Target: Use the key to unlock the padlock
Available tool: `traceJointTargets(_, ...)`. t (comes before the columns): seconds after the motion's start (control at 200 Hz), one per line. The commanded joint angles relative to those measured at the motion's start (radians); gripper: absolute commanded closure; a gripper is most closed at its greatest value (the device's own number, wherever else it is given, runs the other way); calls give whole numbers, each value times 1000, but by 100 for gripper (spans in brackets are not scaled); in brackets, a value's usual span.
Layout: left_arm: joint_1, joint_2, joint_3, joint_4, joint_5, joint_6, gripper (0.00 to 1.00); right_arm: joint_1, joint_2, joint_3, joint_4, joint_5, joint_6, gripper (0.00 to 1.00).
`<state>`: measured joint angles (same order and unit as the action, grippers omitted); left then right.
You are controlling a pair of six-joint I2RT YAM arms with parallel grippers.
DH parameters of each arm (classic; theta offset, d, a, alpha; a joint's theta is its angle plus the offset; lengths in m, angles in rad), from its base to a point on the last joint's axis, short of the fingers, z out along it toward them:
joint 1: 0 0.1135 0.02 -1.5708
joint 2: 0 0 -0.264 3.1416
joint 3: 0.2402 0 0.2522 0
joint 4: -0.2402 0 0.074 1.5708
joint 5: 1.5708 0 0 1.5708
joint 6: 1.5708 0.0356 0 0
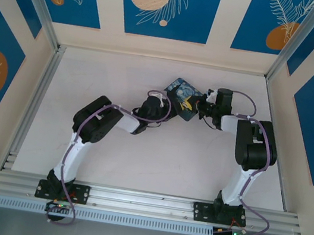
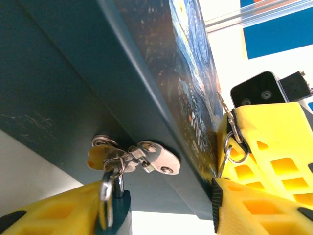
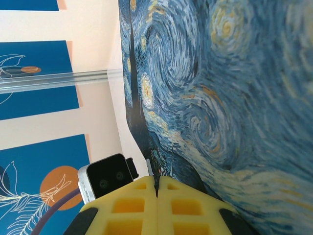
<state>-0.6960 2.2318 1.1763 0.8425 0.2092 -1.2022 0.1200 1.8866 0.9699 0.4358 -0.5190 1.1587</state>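
The painted box (image 1: pixel 183 93) stands tilted between both arms. In the left wrist view its dark side (image 2: pixel 63 83) carries a metal hasp (image 2: pixel 155 157). From that hasp hangs the padlock (image 2: pixel 116 211), bluish body with a steel shackle. My left gripper (image 2: pixel 156 205) straddles the box's lower edge, jaws wide apart. The padlock rests beside its left finger (image 2: pixel 54 213); its right pad (image 2: pixel 215 196) sits at the painted face. My right gripper (image 3: pixel 157 183) is shut on the key (image 3: pixel 149 167), a thin metal sliver at its tips. The key's ring (image 2: pixel 228 151) hangs by the box corner.
The right arm's yellow fingers (image 2: pixel 266 142) and wrist camera (image 2: pixel 259 88) crowd the box's painted side. The white table (image 1: pixel 156 159) is ringed by an aluminium frame (image 1: pixel 33 103) and blue-patterned walls. Both grippers (image 1: pixel 171 105) (image 1: pixel 194 105) meet at the box, mid-table towards the back.
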Motion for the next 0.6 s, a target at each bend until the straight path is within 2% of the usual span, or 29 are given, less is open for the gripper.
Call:
traceJointTargets(0.0, 16, 60, -43, -332, -43, 16, 46, 13, 25, -4, -59, 3, 13, 100)
traceJointTargets(0.275, 32, 58, -30, -409, -20, 8, 54, 18, 25, -3, -57, 7, 18, 100)
traceJointTargets(0.595, 42, 49, 3, -554, -3, 38, 54, 24, 28, 0, -55, 14, 22, 100)
